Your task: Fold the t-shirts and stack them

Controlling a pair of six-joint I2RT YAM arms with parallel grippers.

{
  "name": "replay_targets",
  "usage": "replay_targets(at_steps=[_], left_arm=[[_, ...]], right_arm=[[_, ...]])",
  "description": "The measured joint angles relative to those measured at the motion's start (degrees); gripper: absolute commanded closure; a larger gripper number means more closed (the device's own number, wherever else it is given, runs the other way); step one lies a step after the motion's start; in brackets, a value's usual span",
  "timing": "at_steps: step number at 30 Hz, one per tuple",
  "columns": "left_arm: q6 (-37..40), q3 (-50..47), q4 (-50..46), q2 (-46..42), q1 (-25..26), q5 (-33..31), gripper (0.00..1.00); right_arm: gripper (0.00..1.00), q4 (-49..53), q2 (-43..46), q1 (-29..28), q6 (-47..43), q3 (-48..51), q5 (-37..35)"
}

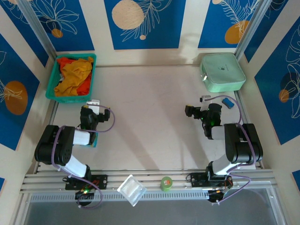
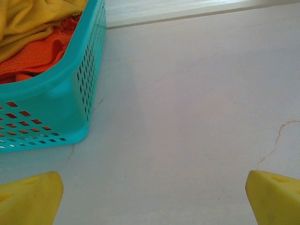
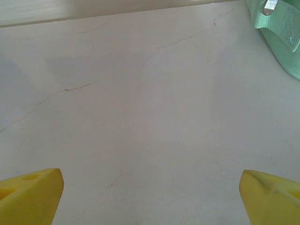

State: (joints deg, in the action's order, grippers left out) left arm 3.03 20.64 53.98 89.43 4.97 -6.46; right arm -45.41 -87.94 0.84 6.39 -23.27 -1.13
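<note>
Two garments fill our teal basket, mustard t-shirt atop red-orange t-shirt; the mint-green box is lidded. Our left gripper and right gripper gape, empty.

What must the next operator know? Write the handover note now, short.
Left gripper: open, empty, over bare table beside the teal basket.
Right gripper: open, empty, near the mint-green box.
Mustard-yellow t-shirt and red-orange t-shirt: both crumpled in the basket, yellow on top.
Done: nothing folded.
Left: pull out, fold and stack both.
</note>
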Motion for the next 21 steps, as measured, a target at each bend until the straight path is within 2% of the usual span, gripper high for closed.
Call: replay_targets(at_steps=[2, 4, 7, 9, 11, 15, 18, 21], left_arm=[[-0.39, 0.00, -1.62, -1.16, 0.00, -1.29, 0.01], [-1.03, 0.00, -6.84, -6.21, 0.04, -3.04, 0.00], [-4.33, 2.36, -18.56, -20.22, 0.09, -7.74, 0.01], [-7.67, 8.15, -28.11, -27.17, 0.04, -11.67, 0.00], [-10.58, 16.00, -36.46, -29.81, -0.48, -14.34, 0.01], [-15.02, 32.59, -50.62, -23.91, -5.07, -13.35, 0.00], [-17.11, 44.15, -58.51, -13.29, -10.27, -8.39, 0.05], [-18.67, 52.26, -63.89, -2.16, -14.80, -2.89, 0.06]], right_arm=[[0.06, 0.35, 0.35, 0.02, -0.04, 0.00, -0.02], [0.06, 4.07, 3.02, -0.37, 0.00, -0.24, -0.90], [0.07, 16.76, 10.75, -0.87, 1.03, -4.57, -2.69], [0.03, 25.46, 15.34, -0.90, 2.69, -10.45, -3.45], [0.02, 32.24, 18.32, -0.90, 4.15, -15.74, -3.67], [0.03, 44.81, 20.96, -1.07, 6.56, -24.33, -3.61], [0.06, 52.65, 20.98, -1.18, 7.45, -27.47, -3.17], [0.08, 58.58, 20.96, -1.27, 7.80, -28.68, -2.01]])
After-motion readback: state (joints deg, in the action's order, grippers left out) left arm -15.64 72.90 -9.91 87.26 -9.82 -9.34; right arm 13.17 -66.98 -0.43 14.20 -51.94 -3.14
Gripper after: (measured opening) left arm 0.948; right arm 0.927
